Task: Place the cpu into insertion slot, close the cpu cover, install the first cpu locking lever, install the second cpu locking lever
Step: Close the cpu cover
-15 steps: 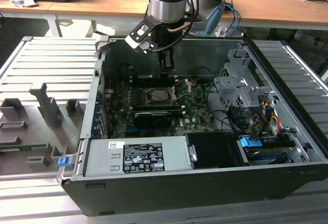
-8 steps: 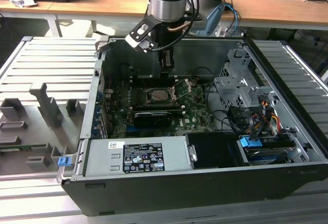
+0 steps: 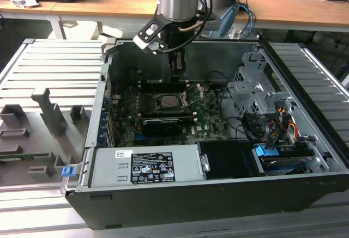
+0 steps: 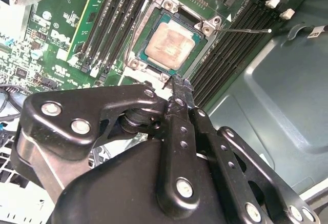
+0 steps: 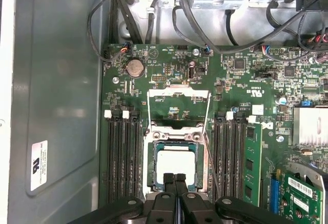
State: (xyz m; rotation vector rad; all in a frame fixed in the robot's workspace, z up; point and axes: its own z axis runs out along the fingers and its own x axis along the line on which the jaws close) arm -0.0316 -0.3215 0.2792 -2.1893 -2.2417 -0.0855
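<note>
- My fingers (image 5: 171, 179) are clenched tip to tip with nothing between them. In the second wrist view (image 4: 179, 85) they hang over the edge of the socket (image 5: 150, 152), and in the exterior view (image 3: 177, 72) they point straight down into the case (image 3: 92, 134).
- Just past my fingertips the cpu (image 5: 176, 165) lies flat in that socket, dull silvery top up. It shows square and level in the second wrist view (image 4: 171, 44), and as a small pale square on the board in the exterior view (image 3: 168, 101). I cannot tell whether my tips touch it.
- Beside the socket a thin wire locking lever (image 5: 210, 165) stands unlatched, slanting out over the neighbouring slots (image 4: 246, 29).
- Black memory slots (image 5: 123, 157) run along both sides of the socket, and a green memory module (image 5: 252, 157) sits in one of the outer ones.
- Beyond the cpu the cpu cover (image 5: 179, 93) is open, swung back from the socket, with green board showing through its empty centre.
- Farther on, a round coin battery (image 5: 135, 67) sits on the board, with dark cables looping past it.
- In the exterior view a grey power supply (image 3: 147, 167) fills the case's front corner.
- The case rests on a grey ribbed table (image 3: 49, 63).
</note>
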